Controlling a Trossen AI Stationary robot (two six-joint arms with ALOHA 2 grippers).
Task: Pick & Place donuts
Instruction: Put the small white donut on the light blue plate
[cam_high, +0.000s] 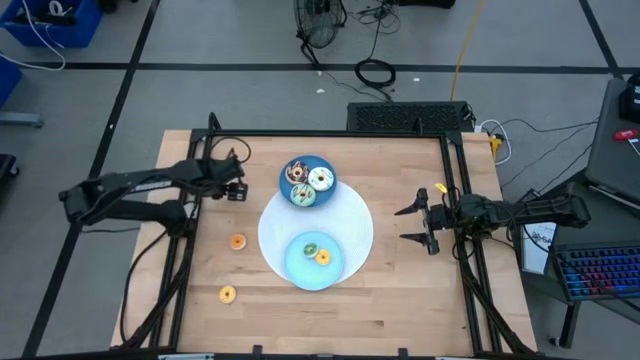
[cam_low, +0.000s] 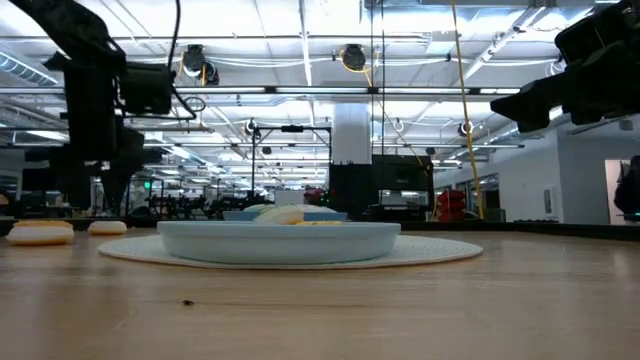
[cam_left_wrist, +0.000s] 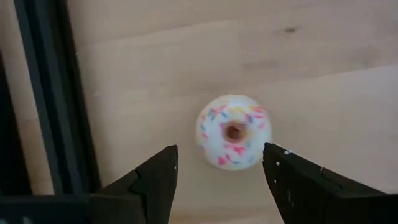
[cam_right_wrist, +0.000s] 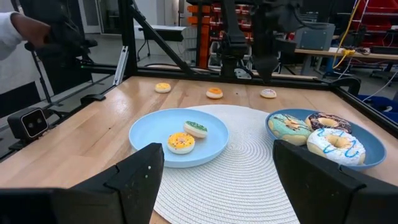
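Left wrist view: the left gripper (cam_left_wrist: 219, 177) hangs with fingers apart over a small round white-frosted donut (cam_left_wrist: 233, 131) with coloured sprinkles, lying on the smooth wooden table (cam_left_wrist: 311, 93). The right gripper (cam_high: 415, 224) waits spread open beside the woven white mat (cam_high: 355, 225).

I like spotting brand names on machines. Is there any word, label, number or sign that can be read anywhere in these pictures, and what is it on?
None can be read.
Paper sheet beside the right arm, at the table's edge: print too small to read.
Donuts, plates, round mat: no writing, only frosting and sprinkles.
Both arms: no readable marking.
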